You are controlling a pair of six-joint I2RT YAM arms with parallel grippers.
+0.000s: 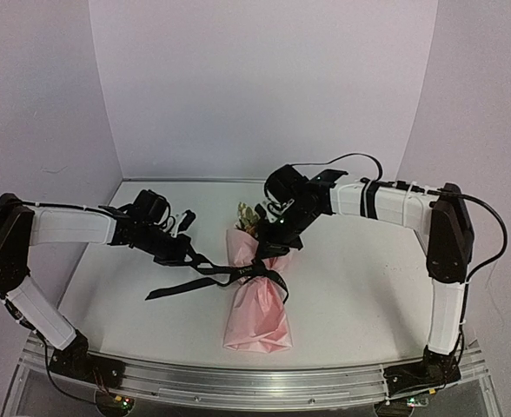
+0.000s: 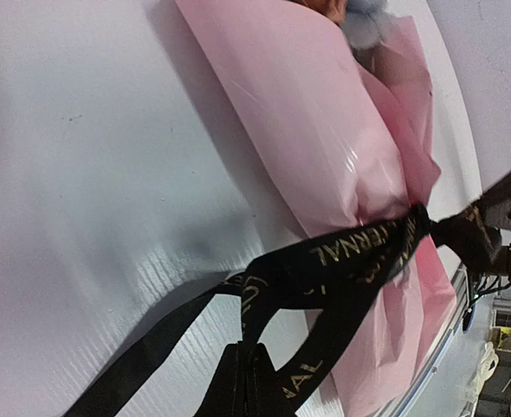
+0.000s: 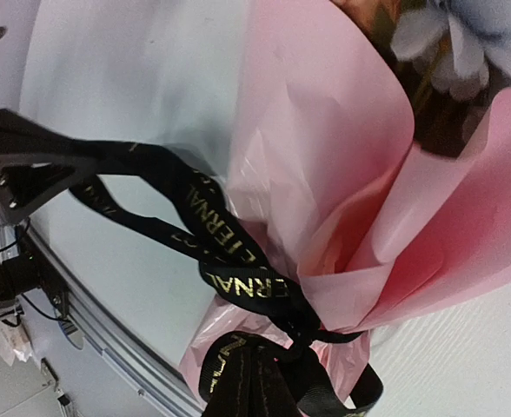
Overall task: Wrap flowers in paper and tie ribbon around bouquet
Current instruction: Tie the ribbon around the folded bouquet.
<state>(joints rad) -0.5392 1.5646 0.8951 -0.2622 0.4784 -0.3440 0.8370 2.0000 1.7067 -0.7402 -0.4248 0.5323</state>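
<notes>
Tabletop [image 1: 351,287] bouquet [image 1: 257,317] lies between claws [image 1: 186,252] [image 1: 279,239] pinching ribbon [image 2: 351,252].

- A robot test booth in a lab.
- Plain pale walls [image 1: 264,87] close in behind and beside the left hand [image 1: 189,254] and right hand [image 1: 277,236].
- A white table [image 1: 360,287] lies beneath both hands.
- An aluminium rail [image 1: 264,382], nearer than the hands, carries arm bases [image 1: 69,356] and cables [image 1: 490,226].
</notes>
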